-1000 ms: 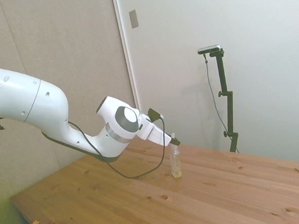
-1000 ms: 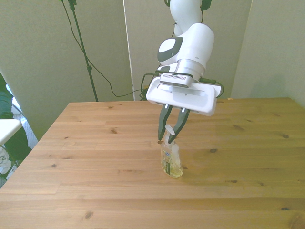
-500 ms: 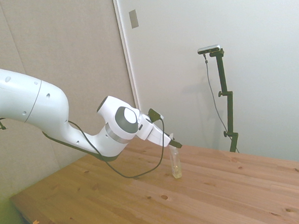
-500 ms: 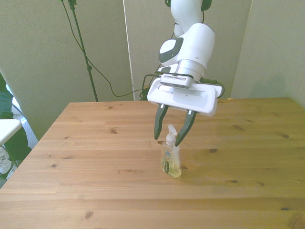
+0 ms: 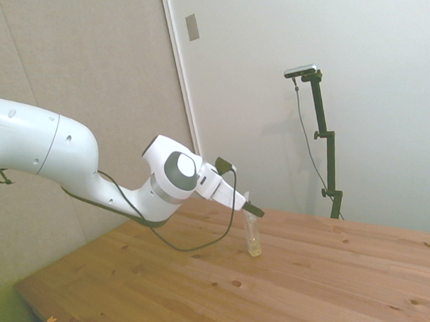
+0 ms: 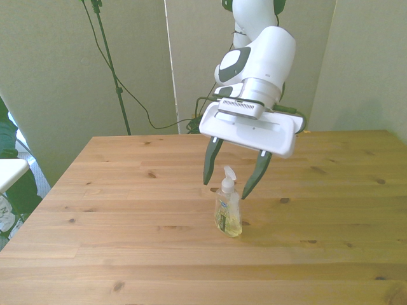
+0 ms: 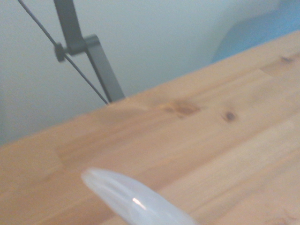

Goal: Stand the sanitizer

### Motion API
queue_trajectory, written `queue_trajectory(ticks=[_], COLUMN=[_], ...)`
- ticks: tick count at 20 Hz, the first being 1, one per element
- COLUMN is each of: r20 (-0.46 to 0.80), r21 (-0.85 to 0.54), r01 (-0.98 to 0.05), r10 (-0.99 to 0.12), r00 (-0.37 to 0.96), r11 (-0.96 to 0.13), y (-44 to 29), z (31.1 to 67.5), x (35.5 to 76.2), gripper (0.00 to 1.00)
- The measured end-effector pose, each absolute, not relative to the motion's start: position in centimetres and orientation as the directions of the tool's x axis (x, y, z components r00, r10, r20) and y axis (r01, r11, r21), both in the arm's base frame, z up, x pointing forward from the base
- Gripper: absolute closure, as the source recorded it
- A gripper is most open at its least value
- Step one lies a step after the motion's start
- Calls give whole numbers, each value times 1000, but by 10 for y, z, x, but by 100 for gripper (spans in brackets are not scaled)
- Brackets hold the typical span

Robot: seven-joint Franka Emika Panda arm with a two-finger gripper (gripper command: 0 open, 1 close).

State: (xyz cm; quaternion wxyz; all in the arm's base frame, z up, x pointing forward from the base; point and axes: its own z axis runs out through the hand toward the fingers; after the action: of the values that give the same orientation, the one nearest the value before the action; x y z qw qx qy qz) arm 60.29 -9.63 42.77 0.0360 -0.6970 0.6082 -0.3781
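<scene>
1. The sanitizer (image 6: 228, 210) stands upright on the counter (image 6: 127, 210), base down and white pump nozzle up, about the middle of the boards in the front view.

2. The hand (image 6: 230, 183) hangs just above it with its fingers (image 6: 208, 162) spread well apart, one on each side of the nozzle at roughly 10 and 2 o'clock from the pump head, gripping nothing. There looks to be a gap between each fingertip and the bottle.

3. Judged from this, the standing step looks done and what remains is to get clear. That is where the risk sits.

4. The fingertips reach down to about the pump's level. A sideways move toward 3 or 9 o'clock before rising would likely catch the nozzle and tip the slim bottle over.

5. The bottle is tall for its small base, so I would expect even a light brush to topple it.

6. In the side view the hand (image 5: 252, 210) comes in at a slant over the sanitizer (image 5: 253, 237), so pulling back along that slant rather than straight up could drag the top with it.

7. The wrist view shows the wooden top, a stand and a blurred pale shape (image 7: 136, 201), probably the pump head.
</scene>
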Motion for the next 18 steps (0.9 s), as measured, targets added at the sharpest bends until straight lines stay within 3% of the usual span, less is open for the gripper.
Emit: queue_trajectory(ticks=[7, 18], r20=[457, 407], r21=[-497, -445], r01=[-829, -847], r10=[-890, -908], r00=[0, 97], r11=[-256, -290], y=[-105, -74], z=[429, 442], x=[554, 531], gripper=[0, 0])
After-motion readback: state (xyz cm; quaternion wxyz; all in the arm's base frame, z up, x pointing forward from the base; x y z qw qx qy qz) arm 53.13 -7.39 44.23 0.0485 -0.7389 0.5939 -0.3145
